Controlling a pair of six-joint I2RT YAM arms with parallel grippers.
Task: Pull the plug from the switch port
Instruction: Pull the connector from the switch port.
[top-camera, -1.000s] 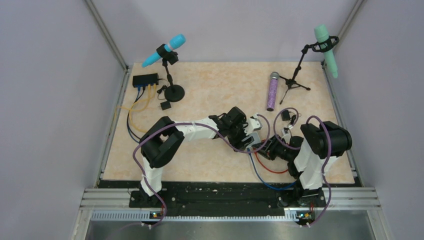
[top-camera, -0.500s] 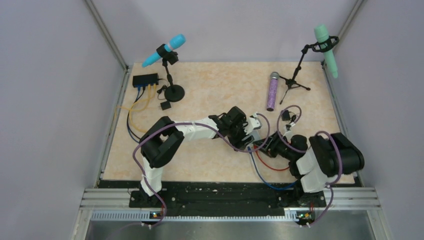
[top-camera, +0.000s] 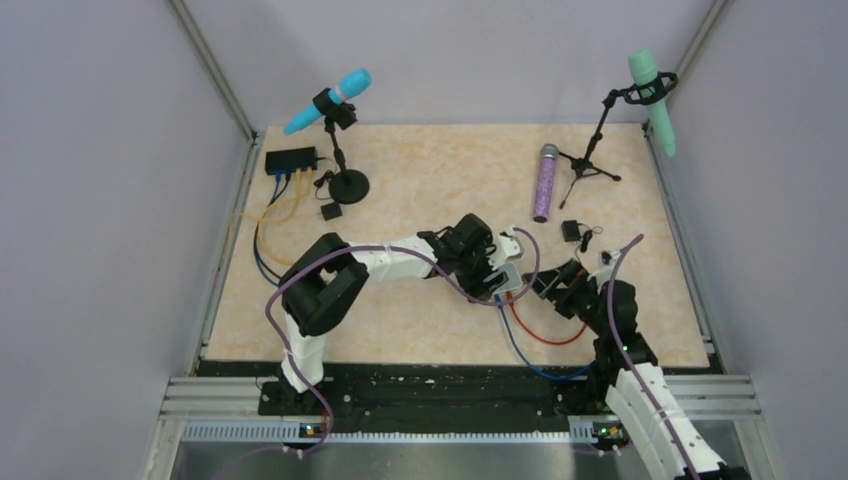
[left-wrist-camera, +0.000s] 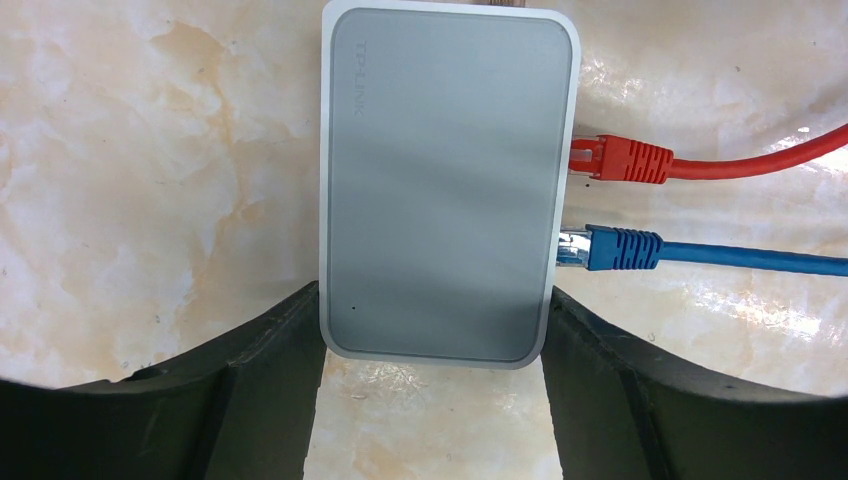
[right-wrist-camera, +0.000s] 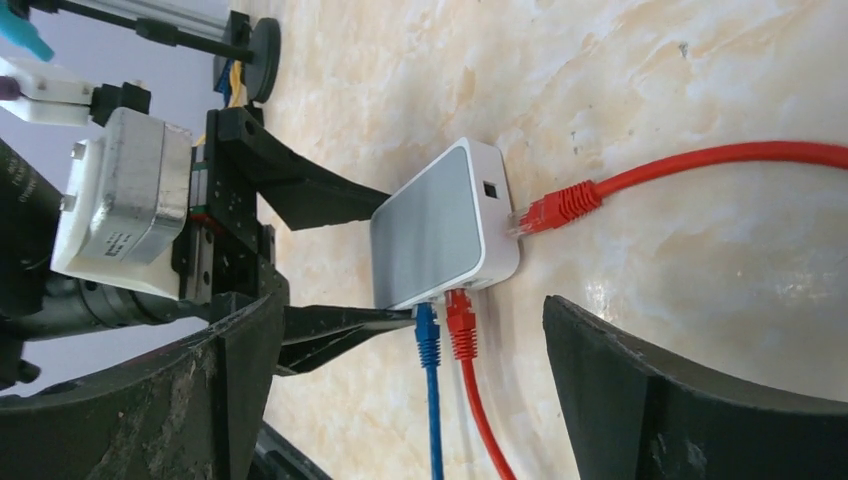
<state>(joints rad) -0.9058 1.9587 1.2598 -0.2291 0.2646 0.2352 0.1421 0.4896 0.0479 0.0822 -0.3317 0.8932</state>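
My left gripper (left-wrist-camera: 432, 300) clamps the grey switch (left-wrist-camera: 445, 150), my right gripper (right-wrist-camera: 410, 310) stands apart with one red plug (right-wrist-camera: 560, 205) free just ahead, so the pull seems done

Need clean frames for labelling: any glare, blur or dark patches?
Left wrist: soft sheen across the grey box, glossy highlights on the table. Right wrist: own fingers nearly black, box sharp. Top: even light, sharp, faint shadows.

Plain pale grey walls (top-camera: 450, 60) on three sides, beige marbled tabletop (top-camera: 440, 170), aluminium frame posts (top-camera: 215, 75) at rear corners, slotted metal rail (top-camera: 450, 392) along near edge, even diffuse lighting.
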